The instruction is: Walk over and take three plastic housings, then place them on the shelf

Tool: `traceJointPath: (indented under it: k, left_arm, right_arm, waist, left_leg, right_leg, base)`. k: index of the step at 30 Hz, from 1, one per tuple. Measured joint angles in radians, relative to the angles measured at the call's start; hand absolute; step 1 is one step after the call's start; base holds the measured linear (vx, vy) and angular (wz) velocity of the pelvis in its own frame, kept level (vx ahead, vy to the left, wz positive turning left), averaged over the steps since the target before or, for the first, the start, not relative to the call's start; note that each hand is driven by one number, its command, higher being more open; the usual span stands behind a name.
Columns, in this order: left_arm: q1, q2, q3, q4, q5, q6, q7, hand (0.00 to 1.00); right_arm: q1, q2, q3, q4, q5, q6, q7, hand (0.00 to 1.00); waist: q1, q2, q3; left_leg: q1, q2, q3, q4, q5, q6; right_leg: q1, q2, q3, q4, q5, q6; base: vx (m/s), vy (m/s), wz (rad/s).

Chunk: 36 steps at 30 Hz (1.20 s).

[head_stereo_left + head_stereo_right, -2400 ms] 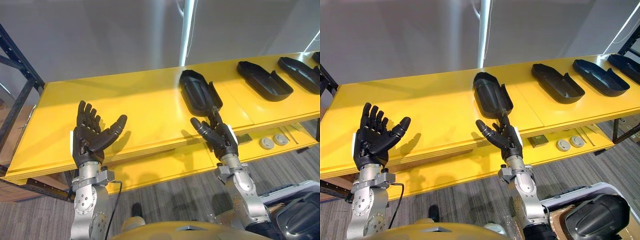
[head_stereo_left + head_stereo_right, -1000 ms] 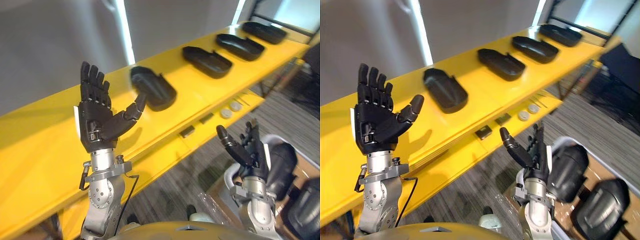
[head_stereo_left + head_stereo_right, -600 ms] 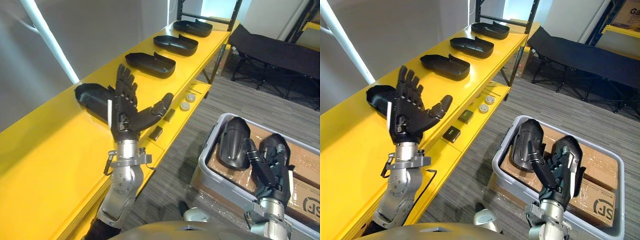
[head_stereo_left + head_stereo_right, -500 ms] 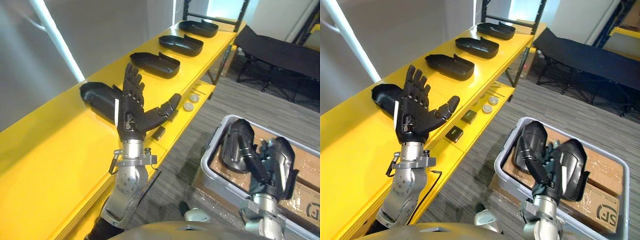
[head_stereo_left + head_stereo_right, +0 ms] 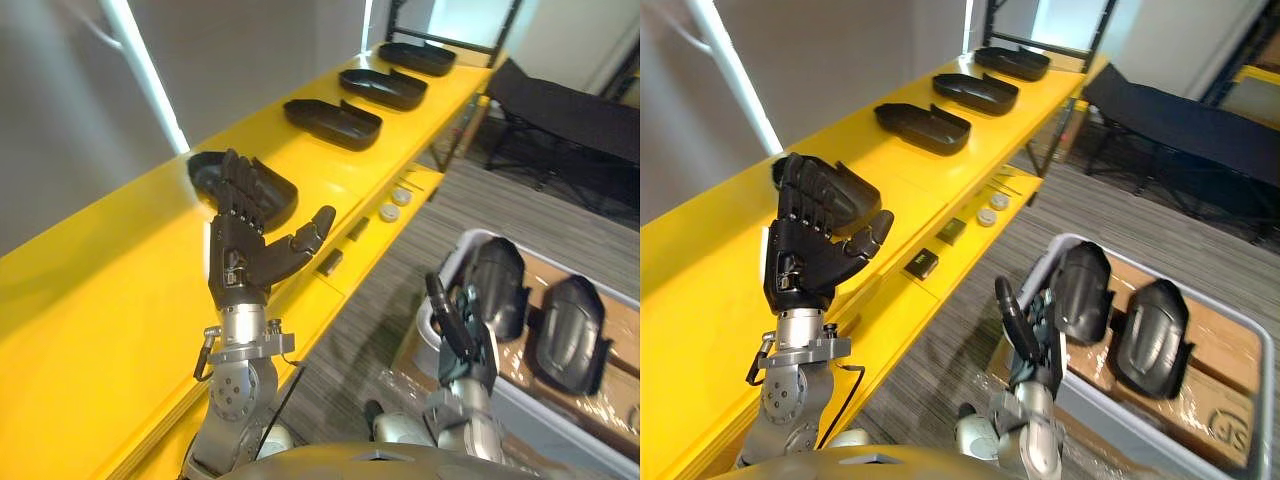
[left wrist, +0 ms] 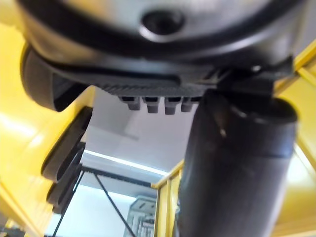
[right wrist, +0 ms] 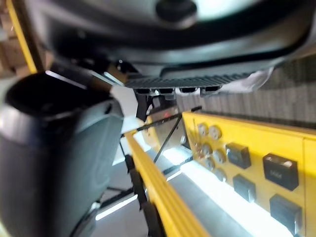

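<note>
Along the yellow shelf (image 5: pixel 100 330), which runs from the lower left to the upper right of the frame, four black plastic housings lie in a row. The nearest housing (image 5: pixel 280 195) sits just behind the left robot hand (image 5: pixel 245 265). That hand is held up left of centre with its fingers extended and thumb out, holding nothing. At lower centre the right robot hand (image 5: pixel 1025 325) stands upright, fingers straight and empty. It is beside a grey bin (image 5: pixel 1120 425) at lower right, where two more housings (image 5: pixel 1083 290) lie side by side.
</note>
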<state>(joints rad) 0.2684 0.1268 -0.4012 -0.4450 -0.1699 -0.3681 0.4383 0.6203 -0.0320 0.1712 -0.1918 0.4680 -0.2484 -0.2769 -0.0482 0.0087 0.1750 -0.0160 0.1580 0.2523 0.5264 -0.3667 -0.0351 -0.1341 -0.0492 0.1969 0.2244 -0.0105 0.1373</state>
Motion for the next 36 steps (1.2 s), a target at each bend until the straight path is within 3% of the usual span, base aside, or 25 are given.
traceJointPath:
  k: [1,3,6,10,11,12,13,14,15,16,17,19,21,22,23,24,26,27,29,34,36]
  left_arm:
    - [0.009,0.003,0.007,-0.001,0.037,0.000,0.019,1.00]
    - [0.010,0.010,0.033,-0.001,0.076,0.006,0.043,1.00]
    - [0.003,0.028,0.114,0.005,0.097,0.046,0.067,1.00]
    - [0.003,0.030,0.147,0.013,0.093,0.060,0.064,1.00]
    - [0.006,0.031,0.146,0.012,0.093,0.062,0.054,1.00]
    - [0.006,0.040,0.143,0.016,0.092,0.061,0.051,1.00]
    - [0.006,0.037,0.141,0.018,0.091,0.061,0.051,1.00]
    - [0.021,0.025,0.101,0.035,0.080,0.063,0.046,1.00]
    - [0.025,0.021,0.066,0.036,0.064,0.063,0.041,1.00]
    - [0.025,0.015,0.051,0.037,0.053,0.063,0.039,1.00]
    - [0.023,-0.003,0.031,0.043,0.049,0.064,0.038,1.00]
    - [0.007,-0.019,0.016,0.052,0.050,0.070,0.060,1.00]
    - [-0.009,-0.015,0.034,0.064,0.039,0.065,0.076,1.00]
    - [-0.011,-0.021,0.035,0.076,0.039,0.062,0.075,1.00]
    - [-0.013,-0.028,0.025,0.096,0.041,0.062,0.069,1.00]
    - [0.005,-0.027,0.013,0.100,0.040,0.057,0.049,1.00]
    - [0.032,-0.020,0.008,0.100,0.033,0.033,0.012,1.00]
    - [0.050,-0.011,0.008,0.101,0.019,0.014,-0.014,1.00]
    - [0.053,-0.003,0.015,0.109,0.014,0.013,-0.034,1.00]
    - [0.041,0.030,0.034,0.127,-0.009,0.013,-0.119,1.00]
    - [0.010,0.061,0.040,0.126,-0.020,0.013,-0.140,1.00]
  right_arm:
    - [-0.009,-0.014,-0.002,0.020,0.025,-0.004,0.033,1.00]
    - [-0.062,-0.043,0.014,0.065,0.082,-0.009,0.083,1.00]
    - [-0.219,-0.089,0.131,0.151,0.137,-0.011,0.121,1.00]
    - [-0.304,-0.059,0.255,0.221,0.134,-0.010,0.102,1.00]
    - [-0.301,-0.042,0.262,0.234,0.121,-0.009,0.095,1.00]
    - [-0.294,-0.032,0.265,0.245,0.096,-0.008,0.089,1.00]
    - [-0.293,-0.033,0.264,0.248,0.091,-0.008,0.089,1.00]
    - [-0.278,-0.059,0.251,0.255,0.069,-0.008,0.077,1.00]
    - [-0.262,-0.088,0.230,0.254,0.048,-0.008,0.077,1.00]
    - [-0.258,-0.105,0.226,0.254,0.046,-0.008,0.080,1.00]
    - [-0.257,-0.143,0.204,0.253,0.045,-0.006,0.081,1.00]
    - [-0.259,-0.194,0.161,0.247,0.025,-0.003,0.104,1.00]
    - [-0.239,-0.230,0.129,0.200,0.011,-0.006,0.148,1.00]
    - [-0.237,-0.243,0.119,0.191,0.005,-0.008,0.157,1.00]
    - [-0.244,-0.266,0.092,0.187,-0.005,-0.017,0.168,1.00]
    - [-0.250,-0.279,0.061,0.188,-0.012,-0.035,0.177,1.00]
    - [-0.251,-0.275,0.042,0.187,-0.013,-0.074,0.181,1.00]
    - [-0.255,-0.276,0.033,0.172,-0.021,-0.116,0.180,1.00]
    - [-0.270,-0.275,0.027,0.129,-0.049,-0.144,0.168,1.00]
    - [-0.327,-0.223,0.025,0.095,-0.110,-0.141,0.053,1.00]
    - [-0.338,-0.220,0.002,0.102,-0.121,-0.101,0.007,1.00]
  waist:
    - [0.001,0.004,0.007]
    - [0.011,0.002,0.005]
    - [0.026,0.004,0.005]
    - [0.073,-0.003,0.004]
    - [0.073,-0.014,-0.001]
    - [0.070,-0.032,-0.012]
    - [0.069,-0.029,-0.011]
    - [0.064,0.004,-0.020]
    - [0.042,0.009,-0.022]
    - [0.030,0.012,-0.022]
    - [0.000,0.015,-0.021]
    - [-0.028,0.028,-0.009]
    - [-0.045,0.020,0.003]
    - [-0.040,0.014,0.011]
    - [-0.028,0.040,0.018]
    - [-0.020,0.069,0.022]
    - [-0.017,0.075,0.020]
    - [-0.006,0.074,0.018]
    - [-0.007,0.083,0.013]
    - [0.011,0.049,0.022]
    - [0.022,0.026,0.024]
  left_leg:
    - [0.006,0.014,0.054,-0.006,0.006,0.011]
    - [0.009,0.050,0.114,-0.006,0.012,0.012]
    - [0.006,0.131,0.173,-0.007,0.041,-0.019]
    - [-0.020,0.214,0.163,-0.032,0.106,-0.101]
    - [-0.032,0.227,0.151,-0.049,0.134,-0.133]
    - [-0.049,0.238,0.134,-0.055,0.162,-0.174]
    - [-0.050,0.242,0.124,-0.059,0.168,-0.176]
    - [-0.039,0.260,0.053,-0.144,0.218,-0.196]
    - [-0.024,0.270,0.043,-0.204,0.261,-0.211]
    - [-0.018,0.274,0.042,-0.229,0.282,-0.213]
    - [-0.008,0.284,0.040,-0.264,0.328,-0.205]
    - [-0.022,0.304,0.010,-0.256,0.409,-0.136]
    - [-0.092,0.306,-0.018,-0.175,0.535,-0.002]
    - [-0.101,0.294,-0.035,-0.155,0.506,-0.041]
    - [-0.101,0.232,-0.075,-0.128,0.414,-0.117]
    - [-0.101,0.167,-0.088,-0.110,0.330,-0.112]
    - [-0.096,0.122,-0.091,-0.123,0.258,-0.086]
    - [-0.068,0.099,-0.097,-0.192,0.245,-0.081]
    - [-0.035,0.084,-0.092,-0.287,0.241,-0.087]
    - [0.003,0.054,-0.062,-0.318,0.228,-0.108]
    - [-0.002,0.029,-0.063,-0.312,0.226,-0.108]
  right_leg:
    - [-0.023,-0.047,-0.089,0.014,-0.005,-0.015]
    - [-0.061,-0.079,-0.186,0.089,-0.011,-0.022]
    - [-0.077,-0.153,-0.258,0.291,-0.051,-0.079]
    - [0.013,-0.297,-0.274,0.328,-0.047,-0.089]
    - [0.041,-0.323,-0.276,0.285,-0.011,-0.105]
    - [0.057,-0.318,-0.272,0.234,0.032,-0.058]
    - [0.059,-0.309,-0.273,0.229,0.018,-0.040]
    - [0.071,-0.265,-0.306,0.196,-0.054,0.053]
    - [0.074,-0.252,-0.339,0.179,-0.111,0.090]
    - [0.072,-0.244,-0.351,0.177,-0.137,0.093]
    - [0.064,-0.228,-0.359,0.182,-0.177,0.087]
    - [0.049,-0.199,-0.364,0.194,-0.197,0.057]
    - [0.055,-0.193,-0.377,0.170,-0.214,0.024]
    - [0.058,-0.192,-0.374,0.156,-0.214,0.016]
    - [0.065,-0.190,-0.356,0.134,-0.203,0.000]
    - [0.069,-0.174,-0.345,0.114,-0.191,-0.008]
    - [0.063,-0.163,-0.336,0.103,-0.182,-0.013]
    - [0.042,-0.153,-0.321,0.097,-0.171,-0.009]
    - [0.016,-0.147,-0.307,0.091,-0.151,0.007]
    - [0.043,-0.167,-0.292,-0.002,-0.053,0.032]
    - [0.072,-0.189,-0.305,-0.071,-0.013,0.043]
  base:
    - [-0.28,0.131,-1.11]
    - [-0.18,0.055,-1.06]
    - [-0.08,-0.113,-0.76]
    - [-0.04,-0.352,-0.26]
    - [-0.01,-0.517,-0.01]
    - [-0.01,-0.539,0.00]
    - [0.01,-0.524,-0.27]
    - [0.05,-0.478,-0.35]
    - [0.06,-0.458,-0.36]
    - [0.07,-0.491,-0.19]
    - [0.05,-0.371,-0.19]
    - [0.01,-0.324,-0.24]
    - [-0.02,-0.305,-0.19]
    - [-0.04,-0.254,-0.34]
    - [-0.04,-0.131,-0.47]
    - [-0.03,-0.022,-0.45]
    - [0.00,-0.003,-0.30]
    - [0.01,-0.006,-0.28]
    - [-0.01,0.012,-0.26]
    - [-0.05,0.152,-0.26]
    - [-0.06,0.127,-0.02]
